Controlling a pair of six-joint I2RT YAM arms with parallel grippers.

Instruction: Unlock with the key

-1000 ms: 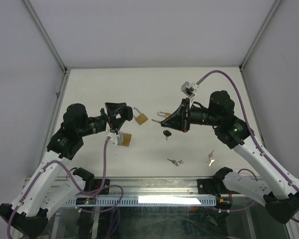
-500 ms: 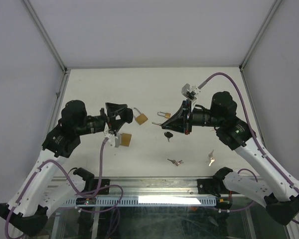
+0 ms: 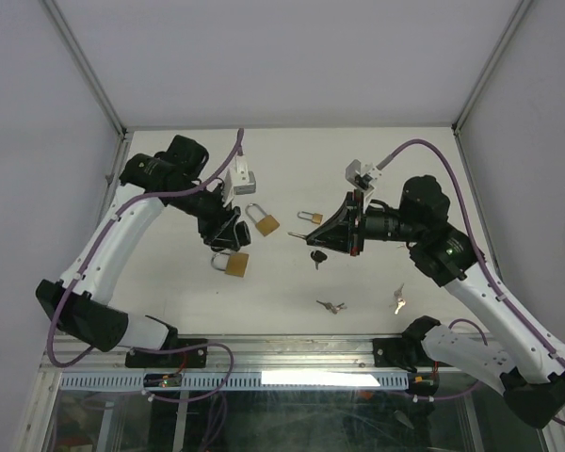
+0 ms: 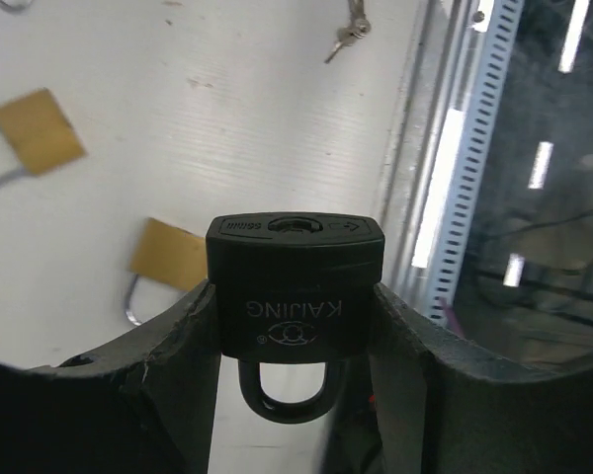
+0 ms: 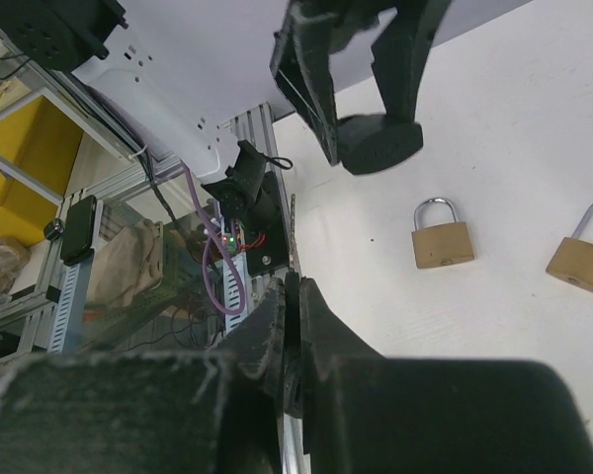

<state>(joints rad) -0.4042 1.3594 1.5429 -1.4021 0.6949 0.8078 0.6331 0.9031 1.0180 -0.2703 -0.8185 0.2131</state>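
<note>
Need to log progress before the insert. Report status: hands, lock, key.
Left hand shut on black padlock, keyhole facing out. Right hand shut on key, pointed toward it, a gap between. Brass padlocks lie on table below.

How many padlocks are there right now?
4. Black padlock in the left gripper; two brass padlocks on the table beside it; small brass padlock farther right. None seems hidden.

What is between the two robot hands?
In the top view, a big brass padlock and a small brass padlock lie between the left gripper and right gripper.
</note>
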